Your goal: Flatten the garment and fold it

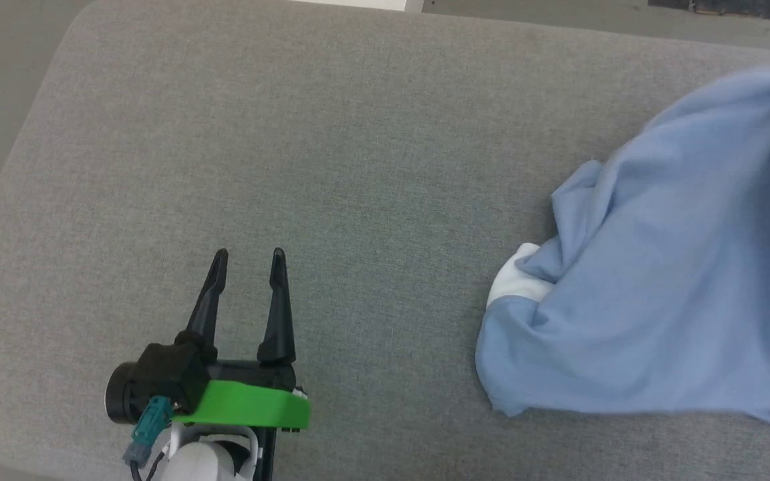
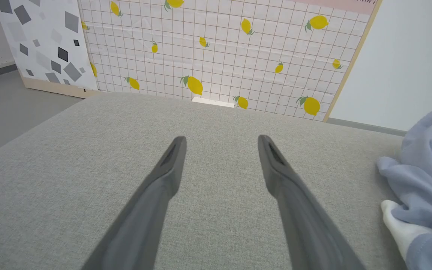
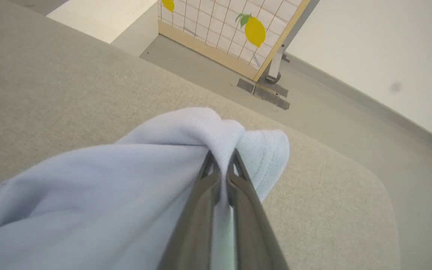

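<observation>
Grey fabric cushion [image 1: 291,133], blue garment [image 1: 659,287] rightward (crumpled); lemon-print screen [image 2: 219,56] behind

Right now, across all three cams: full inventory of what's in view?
shirt: one, light blue with a white patch, crumpled on the cushion's right side
cushion: one, grey fabric, the work surface
lemon panel: one, white grid with yellow lemons, standing beyond the cushion
speckled panel: one, white with grey and black flecks, left of the lemon panel in the left wrist view
floor: grey, around the cushion
wall: white, right of the lemon panel in the left wrist view
left tool: one, black fingers, open over bare cushion, apart from the shirt
right tool: one, dark fingers, shut on a fold of the shirt
</observation>
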`<state>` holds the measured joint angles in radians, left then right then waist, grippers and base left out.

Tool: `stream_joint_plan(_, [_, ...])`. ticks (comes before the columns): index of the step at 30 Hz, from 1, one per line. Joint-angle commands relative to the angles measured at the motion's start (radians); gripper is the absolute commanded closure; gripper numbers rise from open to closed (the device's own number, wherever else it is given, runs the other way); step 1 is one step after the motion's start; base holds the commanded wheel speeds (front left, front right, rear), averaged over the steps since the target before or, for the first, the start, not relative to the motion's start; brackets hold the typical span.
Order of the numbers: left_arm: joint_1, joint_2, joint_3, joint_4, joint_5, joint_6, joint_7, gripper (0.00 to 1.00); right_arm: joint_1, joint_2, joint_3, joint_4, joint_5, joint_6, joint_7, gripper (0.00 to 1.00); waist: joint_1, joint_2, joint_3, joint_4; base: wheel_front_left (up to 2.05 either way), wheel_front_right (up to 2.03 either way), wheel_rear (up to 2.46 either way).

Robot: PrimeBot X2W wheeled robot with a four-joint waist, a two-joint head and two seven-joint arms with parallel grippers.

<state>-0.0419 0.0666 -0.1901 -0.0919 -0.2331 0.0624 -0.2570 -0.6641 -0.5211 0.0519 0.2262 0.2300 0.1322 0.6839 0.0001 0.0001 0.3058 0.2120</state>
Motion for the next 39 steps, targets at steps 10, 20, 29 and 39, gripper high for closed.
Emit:
stream_joint_plan(10, [-0.048,-0.01,-0.021,-0.014,-0.003,0.001,-0.005,0.0,-0.342,-0.091,0.173,0.054,-0.064,-0.002,-0.172,1.0,-0.0001,-0.0001,0.125,0.088,0.0,0.0,0.0])
stream_joint_plan(20, [-0.101,-0.015,-0.064,0.003,-0.013,0.009,-0.005,0.0,-0.343,-0.043,0.185,0.259,-0.096,-0.002,-0.21,0.66,-0.0001,-0.0001,0.175,0.118,0.0,0.0,0.0])
stream_joint_plan(29, [-0.103,-0.016,-0.046,0.023,-0.009,0.012,-0.005,0.0,-0.314,-0.001,0.135,0.308,-0.075,-0.002,-0.283,0.0,-0.0001,-0.0001,0.118,0.073,0.0,0.0,0.0])
stream_joint_plan(39, [-0.041,-0.002,0.005,0.026,0.006,0.001,-0.005,0.0,-0.11,0.08,-0.029,0.146,-0.011,-0.002,-0.286,0.0,-0.0001,-0.0001,-0.021,0.015,0.0,0.0,0.0])
